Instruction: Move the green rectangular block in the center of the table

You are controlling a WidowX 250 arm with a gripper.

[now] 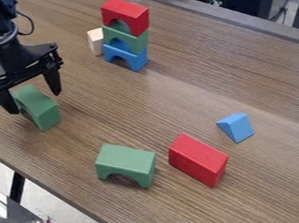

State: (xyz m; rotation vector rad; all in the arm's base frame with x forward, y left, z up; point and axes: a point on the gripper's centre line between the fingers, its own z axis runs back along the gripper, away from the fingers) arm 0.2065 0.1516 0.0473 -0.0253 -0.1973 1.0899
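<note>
We take the green block (43, 112) at the left of the table (175, 70) as the one to move; it sits under the gripper (35, 102), its far end between the fingers and the rest coming out toward the lower right of the view. Its long axis runs from upper left to lower right, steeply down the view; the fingers are spread across that axis, so we judge they suit a pinch on its long sides. The gripper looks released, its fingers parted; we see no firm hold. We judge the grasp comes first, then a carry rightward to the middle; beyond lie the stack (127, 34), the green arch (126, 162) and the red block (198, 159), all to be kept clear of.
</note>
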